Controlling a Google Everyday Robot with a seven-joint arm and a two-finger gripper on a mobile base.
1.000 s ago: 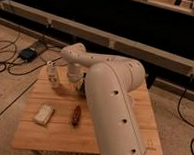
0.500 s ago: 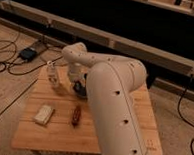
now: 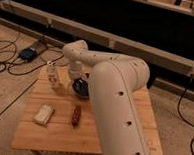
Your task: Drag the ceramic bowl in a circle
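Barely anything shifted since the earlier frames: end effector [image 3: 76,82] sat at the ceramic bowl [image 3: 81,87] mid-worktop [image 3: 56,134] near the clear bottle [image 3: 52,75], grip state unreadable, circle progress undeterminable.

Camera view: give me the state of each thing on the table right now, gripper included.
ceramic bowl: on the table, right way up, mostly hidden behind the arm.
gripper: down at the ceramic bowl, under the arm's wrist.
clear bottle: upright, left of the ceramic bowl, apart from it.
pale block: lying flat near the front left.
brown item: lying flat, right of the pale block.
wooden table: level.
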